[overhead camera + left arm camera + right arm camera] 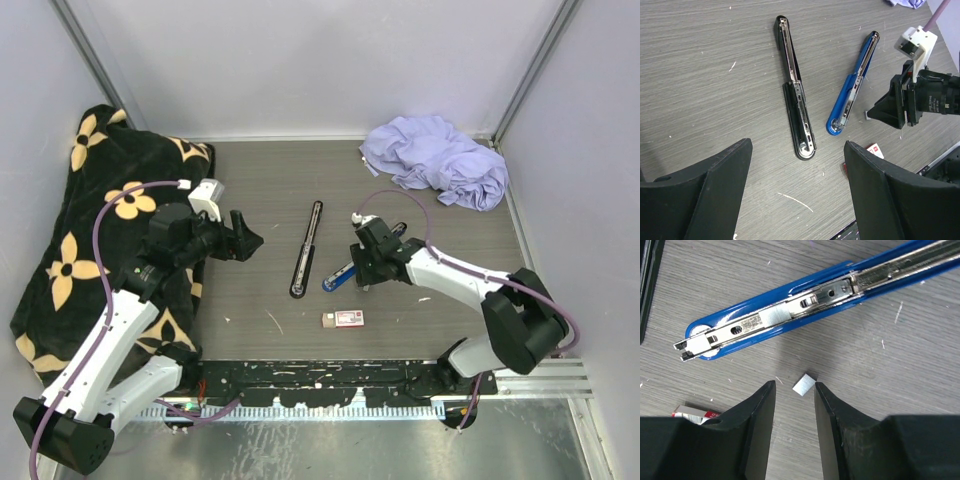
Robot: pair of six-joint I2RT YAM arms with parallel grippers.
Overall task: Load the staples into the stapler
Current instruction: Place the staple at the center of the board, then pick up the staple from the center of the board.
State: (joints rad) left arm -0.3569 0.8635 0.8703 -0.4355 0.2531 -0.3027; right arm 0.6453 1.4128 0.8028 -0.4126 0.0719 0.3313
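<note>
Progress: loading not done, since the blue stapler [790,315] and black stapler [306,248] both lie hinged open on the table [250,190], while a short silver staple strip [804,385] sits loose between the tips of the right jaws, which stand part-open, gripping nothing. Staples box [343,319] lies flat just behind and left of the right jaws; left jaws hang wide open and empty, well apart. Room: blue stapler's edge just ahead of the right jaws; cloth [440,160] well beyond them, blanket [100,230] behind the left jaws.

White arms [115,335], black joints [515,335], black tools [250,238] [358,280], cables [96,240] seemingly purple.
</note>
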